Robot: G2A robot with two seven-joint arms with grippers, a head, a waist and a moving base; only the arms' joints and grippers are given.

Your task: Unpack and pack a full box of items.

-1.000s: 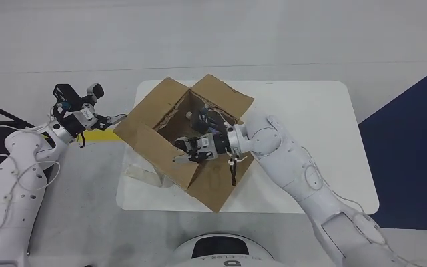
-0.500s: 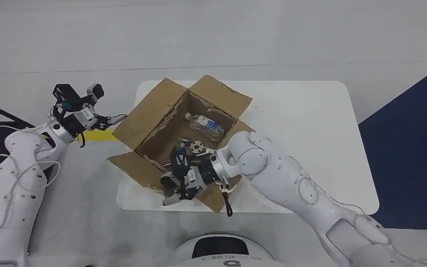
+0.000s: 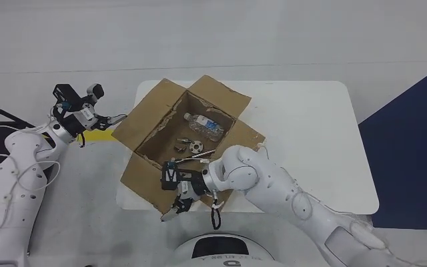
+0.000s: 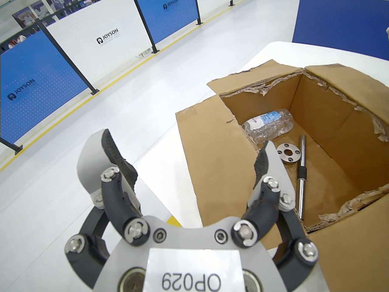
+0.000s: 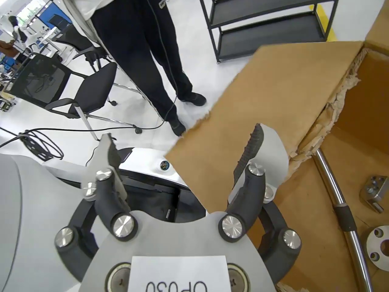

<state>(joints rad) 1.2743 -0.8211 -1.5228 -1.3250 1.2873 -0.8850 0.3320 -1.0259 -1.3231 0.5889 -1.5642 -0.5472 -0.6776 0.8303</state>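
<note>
Right gripper (image 3: 175,205) just came out of the brown cardboard box (image 3: 143,120), wide open and holding nothing. Clear plastic bottle (image 3: 203,123) and steel rod (image 3: 193,155) lie inside, off to its side. I'd say that pass unpacked nothing.

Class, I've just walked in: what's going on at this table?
An open cardboard box sits on the white table. A plastic bottle, a metal disc and a metal rod lie inside. The right gripper is open at the box's near flap; the left gripper is open beside the box, holding nothing.
</note>
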